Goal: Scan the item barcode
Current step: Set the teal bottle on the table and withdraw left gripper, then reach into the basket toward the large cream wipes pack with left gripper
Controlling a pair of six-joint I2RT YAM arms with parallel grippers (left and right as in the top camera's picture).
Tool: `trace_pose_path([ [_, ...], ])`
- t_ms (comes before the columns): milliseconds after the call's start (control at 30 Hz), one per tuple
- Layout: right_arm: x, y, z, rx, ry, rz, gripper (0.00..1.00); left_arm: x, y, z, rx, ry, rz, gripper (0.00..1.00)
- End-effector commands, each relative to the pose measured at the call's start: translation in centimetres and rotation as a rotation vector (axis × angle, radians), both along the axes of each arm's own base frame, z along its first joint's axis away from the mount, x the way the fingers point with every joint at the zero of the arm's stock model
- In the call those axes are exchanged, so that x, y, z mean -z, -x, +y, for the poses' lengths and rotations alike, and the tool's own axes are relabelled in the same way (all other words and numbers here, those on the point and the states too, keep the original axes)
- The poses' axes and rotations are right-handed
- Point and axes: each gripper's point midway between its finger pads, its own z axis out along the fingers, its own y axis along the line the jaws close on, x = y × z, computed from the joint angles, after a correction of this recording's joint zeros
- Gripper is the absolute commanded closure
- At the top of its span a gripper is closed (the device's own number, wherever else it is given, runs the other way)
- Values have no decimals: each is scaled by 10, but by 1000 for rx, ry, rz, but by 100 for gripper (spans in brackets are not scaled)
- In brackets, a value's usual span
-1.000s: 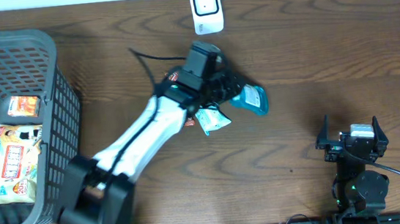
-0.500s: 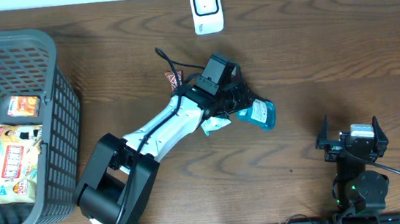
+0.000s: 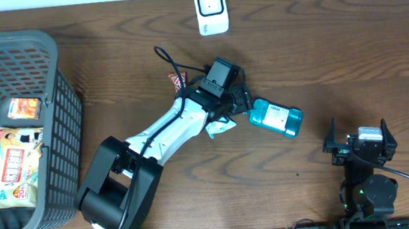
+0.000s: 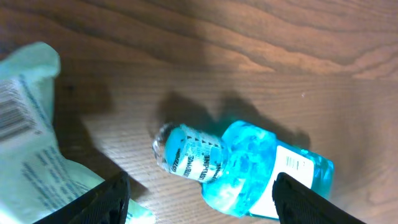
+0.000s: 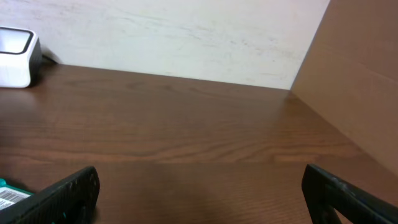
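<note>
**Left gripper.** My left gripper (image 3: 242, 102) is unclenched: the jaws stand spread and grip nothing. In the wrist view both fingers (image 4: 115, 199) show at the lower edge, one at each side.

**Task item.** The mouthwash bottle (image 3: 275, 118) lies on its side on the table (image 3: 334, 57), just beyond my left fingertips. Its clear cap end points toward the gripper and its base points away, toward my right arm. The body is blue liquid with a white label. The print on that label is too small to read. The tip of one finger stands close beside the bottle's body, and I cannot tell whether the two touch.

**Adjacent items.** A pale green and white packet (image 3: 221, 126) lies just beside the bottle's cap end, partly under my left wrist. The wrist view shows barcode stripes on its upper edge. A red wrapper (image 3: 177, 79) lies on the far side of the arm.

**Scanner.** The white scanner (image 3: 211, 8) stands at the table's back edge, against the wall, well apart from the bottle.

**Basket.** A grey plastic basket (image 3: 56, 61) sits at the table's left end and holds snack packs (image 3: 15, 163).

**Right gripper.** My right gripper (image 3: 358, 131) rests near the front edge with its jaws fully spread and nothing between them.
</note>
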Motion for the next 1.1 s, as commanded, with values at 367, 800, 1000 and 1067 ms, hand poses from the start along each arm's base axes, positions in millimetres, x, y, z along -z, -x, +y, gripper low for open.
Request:
trace_pose_path([
  [367, 1, 0, -2, 10, 10, 5, 1, -172, -34, 51, 144, -133, -516, 4],
  [800, 1, 0, -2, 10, 10, 6, 1, -331, 33, 392, -1004, -438, -688, 2],
  [1000, 1, 0, -2, 10, 10, 5, 1, -262, 119, 501, -1749, -304, -329, 2],
  [1067, 1, 0, -2, 10, 10, 5, 1, -240, 138, 518, -1942, -241, -235, 2],
])
